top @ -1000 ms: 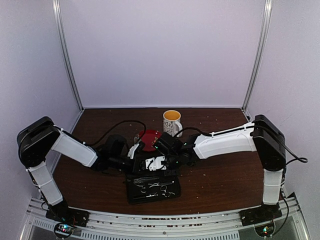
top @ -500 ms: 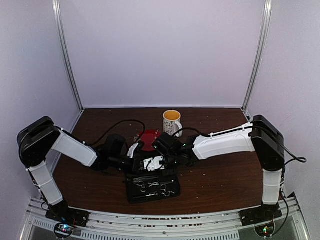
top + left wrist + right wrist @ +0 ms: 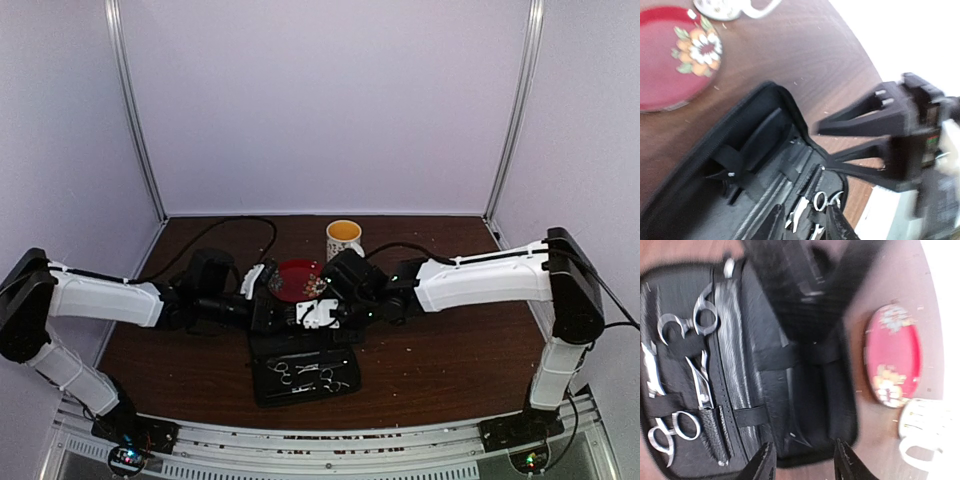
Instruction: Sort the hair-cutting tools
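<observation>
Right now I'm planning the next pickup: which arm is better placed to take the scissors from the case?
Probably left. The scissors lie just ahead of the open left claw, in its line. The right claw faces the other half of the case, scissors off to its side.

You have the case lying open on the worktop, with two scissors in its near half. The saucer sits behind the case, and the mug behind the saucer, rightward.

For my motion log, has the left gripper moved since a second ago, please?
Yes: in the top view the left gripper has shifted left and rearward, away from the black rectangular zip case.
</observation>
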Robot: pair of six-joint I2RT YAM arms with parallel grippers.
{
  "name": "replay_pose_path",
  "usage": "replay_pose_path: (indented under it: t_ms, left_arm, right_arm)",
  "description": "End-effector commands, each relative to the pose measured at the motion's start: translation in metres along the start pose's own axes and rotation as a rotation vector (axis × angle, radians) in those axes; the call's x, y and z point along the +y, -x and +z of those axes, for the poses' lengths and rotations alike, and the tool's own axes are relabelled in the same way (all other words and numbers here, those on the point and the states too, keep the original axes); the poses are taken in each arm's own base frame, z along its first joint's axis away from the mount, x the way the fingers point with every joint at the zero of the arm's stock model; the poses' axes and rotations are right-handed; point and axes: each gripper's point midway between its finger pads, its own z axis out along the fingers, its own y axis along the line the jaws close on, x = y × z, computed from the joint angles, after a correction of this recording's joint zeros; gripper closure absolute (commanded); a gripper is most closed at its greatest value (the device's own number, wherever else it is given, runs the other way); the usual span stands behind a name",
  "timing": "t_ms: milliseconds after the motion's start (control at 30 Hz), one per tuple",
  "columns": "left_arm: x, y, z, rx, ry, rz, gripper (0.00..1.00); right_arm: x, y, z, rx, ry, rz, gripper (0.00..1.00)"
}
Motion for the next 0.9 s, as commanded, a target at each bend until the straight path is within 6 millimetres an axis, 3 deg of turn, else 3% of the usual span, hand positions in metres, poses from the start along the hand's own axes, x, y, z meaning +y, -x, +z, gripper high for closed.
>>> replay_pose_path:
  t_ms: [0,200,267,333,433,667,867]
  left_arm:
    - [0.022,0.008,-0.026,0.006,0.22,0.061,0.71]
    - [0.068,0.006,-0.067,-0.038,0.465,0.001,0.62]
    - [0.08,0.0,-0.072,-0.044,0.486,-0.048,0.58]
    - [0.089,-0.008,-0.071,-0.038,0.483,-0.089,0.49]
    - [0.095,-0.016,-0.06,-0.022,0.453,-0.128,0.47]
    - [0.108,-0.034,-0.038,0.015,0.416,-0.205,0.48]
    - [0.113,-0.037,-0.028,0.039,0.4,-0.214,0.54]
  right_arm:
    - [-0.005,-0.001,-0.029,-0.031,0.006,0.087,0.59]
    - [0.005,-0.038,-0.014,0.052,0.032,0.151,0.6]
    - [0.01,-0.047,-0.008,0.074,0.053,0.172,0.6]
    - [0.016,-0.052,-0.001,0.094,0.078,0.179,0.6]
    - [0.019,-0.056,0.008,0.116,0.088,0.179,0.6]
    - [0.016,-0.054,0.022,0.129,0.089,0.176,0.61]
    - [0.012,-0.05,0.031,0.13,0.083,0.17,0.63]
